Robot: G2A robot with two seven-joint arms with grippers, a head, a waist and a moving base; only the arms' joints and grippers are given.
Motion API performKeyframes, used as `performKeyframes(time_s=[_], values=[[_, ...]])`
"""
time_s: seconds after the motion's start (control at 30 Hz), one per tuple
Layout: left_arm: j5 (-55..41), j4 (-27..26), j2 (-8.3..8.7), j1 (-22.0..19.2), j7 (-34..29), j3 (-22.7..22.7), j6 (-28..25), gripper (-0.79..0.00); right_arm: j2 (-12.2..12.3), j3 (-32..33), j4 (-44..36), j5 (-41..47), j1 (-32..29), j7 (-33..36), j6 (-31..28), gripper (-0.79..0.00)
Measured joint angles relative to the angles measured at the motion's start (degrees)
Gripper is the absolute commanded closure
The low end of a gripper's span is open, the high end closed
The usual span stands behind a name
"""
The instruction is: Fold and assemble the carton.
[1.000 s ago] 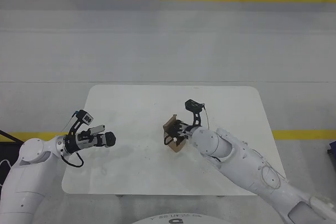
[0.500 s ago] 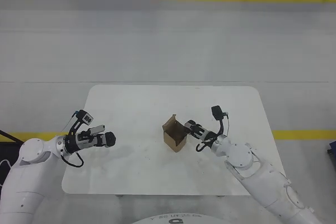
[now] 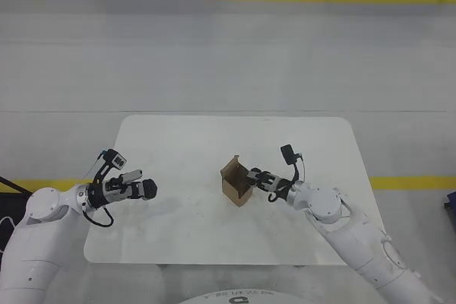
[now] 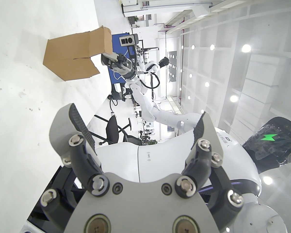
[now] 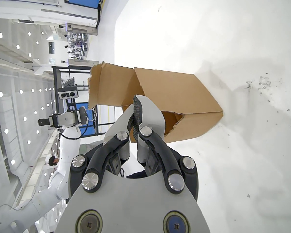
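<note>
A small brown carton stands near the middle of the white table, with one flap raised and one side open. My right gripper is shut, its tips against the carton's right side. In the right wrist view the fingers press together at the crease between the raised flap and the carton, with nothing seen between them. My left gripper hangs open over the table's left part, well away from the carton. The left wrist view shows the carton far off and the right gripper touching it.
The tabletop carries only scuff marks. Wide free room lies between the left gripper and the carton. Beyond the table's edge is grey floor with a yellow line.
The right arm drew back from over the carton to its right side, then edged its gripper back against it. The carton and the left arm kept still.
</note>
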Motion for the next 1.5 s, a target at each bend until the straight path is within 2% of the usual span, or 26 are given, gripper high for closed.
performKeyframes(time_s=[0.13, 0.27, 0.37, 0.5, 0.67, 0.93, 1.17, 1.27, 1.4, 1.5], values=[[0.0, 0.0, 0.0, 0.0, 0.0, 0.0, 0.0, -0.785, -0.4, 0.4, 2.0, 3.2, 1.2, 1.7, -2.9, 0.0], [0.0, 0.0, 0.0, 0.0, 0.0, 0.0, 0.0, -0.785, -0.3, 3.6, 3.1, 7.7, 0.3, 1.8, -7.7, 0.0], [0.0, 0.0, 0.0, 0.0, 0.0, 0.0, 0.0, -0.785, -0.6, 3.3, 3.4, 7.0, 1.5, 0.3, -4.6, 0.0], [0.0, 0.0, 0.0, 0.0, 0.0, 0.0, 0.0, -0.785, -1.3, 0.4, 5.8, 5.9, 5.3, 3.8, -0.8, 0.0], [0.0, 0.0, 0.0, 0.0, 0.0, 0.0, 0.0, -0.785, -2.2, -3.2, 8.0, 3.0, 8.5, 5.6, 0.8, 0.0], [0.0, 0.0, 0.0, 0.0, 0.0, 0.0, 0.0, -0.785, -3.1, -6.3, 9.0, -0.2, 10.1, 6.2, 2.9, 0.0], [0.0, 0.0, 0.0, 0.0, 0.0, 0.0, 0.0, -0.785, -3.1, -5.8, 5.8, -2.5, 8.1, 3.7, 2.7, 0.0], [0.0, 0.0, 0.0, 0.0, 0.0, 0.0, 0.0, -0.785, -2.8, -4.2, 3.7, -2.4, 6.1, 2.4, 0.9, 0.0], [0.0, 0.0, 0.0, 0.0, 0.0, 0.0, 0.0, -0.785, -2.1, 1.0, 2.5, 3.4, 2.1, 1.7, -5.0, 0.0], [0.0, 0.0, 0.0, 0.0, 0.0, 0.0, 0.0, -0.785, -1.8, 4.1, 4.2, 7.2, 2.0, 4.0, -5.4, 0.0]])
